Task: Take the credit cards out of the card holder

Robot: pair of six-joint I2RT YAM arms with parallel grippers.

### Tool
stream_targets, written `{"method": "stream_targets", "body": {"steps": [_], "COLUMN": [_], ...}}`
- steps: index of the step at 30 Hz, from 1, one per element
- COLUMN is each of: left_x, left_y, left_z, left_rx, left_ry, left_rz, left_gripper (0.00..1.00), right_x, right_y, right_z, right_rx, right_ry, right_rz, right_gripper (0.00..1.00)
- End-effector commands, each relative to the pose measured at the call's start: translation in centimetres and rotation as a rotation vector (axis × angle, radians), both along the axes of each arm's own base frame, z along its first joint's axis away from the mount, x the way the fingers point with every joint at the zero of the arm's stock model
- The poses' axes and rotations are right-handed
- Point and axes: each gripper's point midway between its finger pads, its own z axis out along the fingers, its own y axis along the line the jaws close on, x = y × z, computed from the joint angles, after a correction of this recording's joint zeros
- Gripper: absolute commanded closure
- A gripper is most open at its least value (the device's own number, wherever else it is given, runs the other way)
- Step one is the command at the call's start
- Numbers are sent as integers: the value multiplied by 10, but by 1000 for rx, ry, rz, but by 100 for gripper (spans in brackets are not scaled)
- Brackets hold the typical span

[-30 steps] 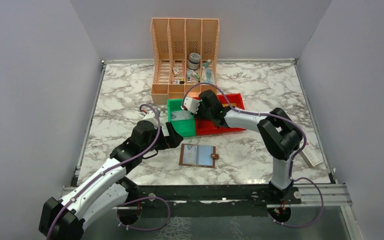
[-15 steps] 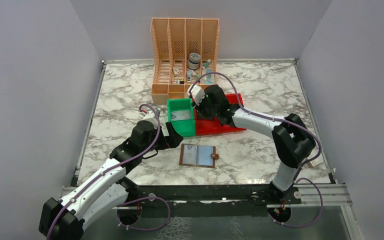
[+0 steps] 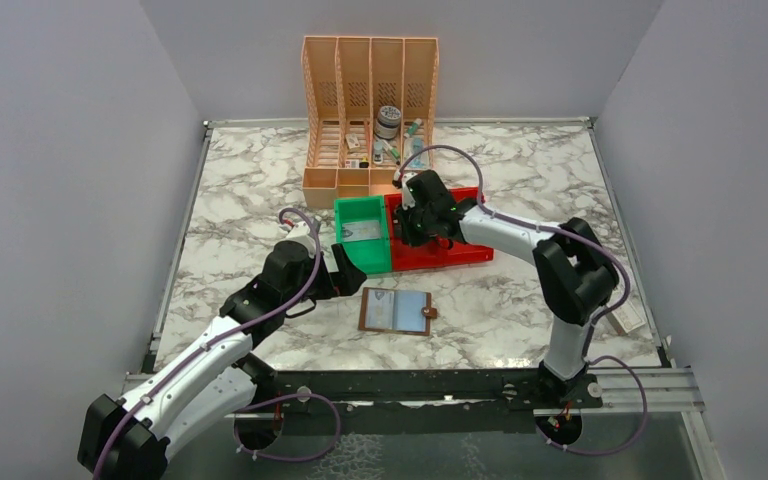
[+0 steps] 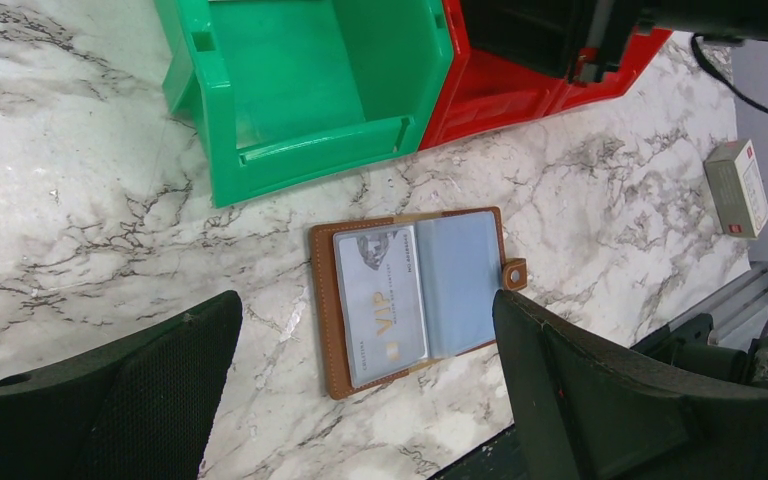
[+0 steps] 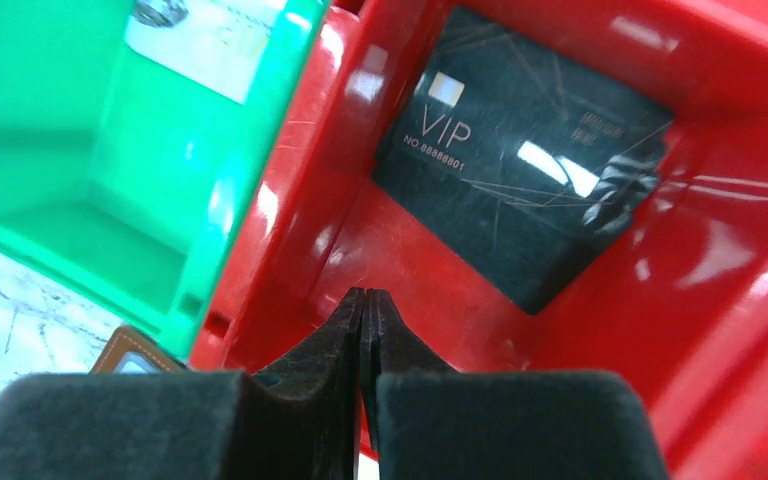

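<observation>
Emptying the card holder (image 4: pixel 457 282) is judged to be part-way done. A black VIP card (image 5: pixel 525 150) lies flat on the floor of the red bin (image 5: pixel 720 330), just ahead of and slightly to the right of the right gripper (image 5: pixel 363 300). That gripper is clenched with its pads pressed together and nothing between them. It hangs low inside the red bin, with the green bin (image 4: pixel 300 90) to its left.

The left gripper (image 4: pixel 365 300) is fully released, and its two fingers (image 4: pixel 160 380) stand wide apart. The card holder lies open and flat on the worktop (image 4: pixel 80 200), off to the right of those fingers. A pale VIP card (image 4: pixel 380 300) is not yet out. It sits in the sleeve on the side of the holder away from the snap tab. The sleeve on the tab side looks empty, though you cannot be certain through the plastic.

The step in hand appears to be the changeover from one card to the next. For the next move, proceed as follows:

1. Lift the right gripper clear of the red bin wall.
2. Pin the brown edge of the holder so that it cannot slide.
3. Catch the exposed edge of the pale card and draw it along the sleeve, not upward.

Expect a tight fit. The card is thin and gives the gripper little edge to seize.
</observation>
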Motion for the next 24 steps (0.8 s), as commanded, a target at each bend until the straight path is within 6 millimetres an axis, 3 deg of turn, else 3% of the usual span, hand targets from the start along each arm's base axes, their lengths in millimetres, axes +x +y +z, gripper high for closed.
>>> {"method": "stream_targets", "body": {"steps": [1, 6, 12, 24], "left_x": [2, 1, 1, 1], "left_y": [-6, -5, -7, -9], "left_z": [10, 11, 11, 8], "left_rx": [-37, -40, -44, -47], "left_ry": [-14, -15, -12, -1], "left_rz": [-16, -11, -15, -24], "left_gripper": [1, 1, 1, 1], "right_x": [-10, 1, 27, 65], "right_y": [5, 0, -12, -30], "right_z": [-24, -37, -49, -38], "right_rx": [-29, -75, -142, -222], "right_ry": [134, 120, 38, -147], "right_rz": [-19, -63, -176, -277], "right_gripper": [97, 98, 98, 97]}}
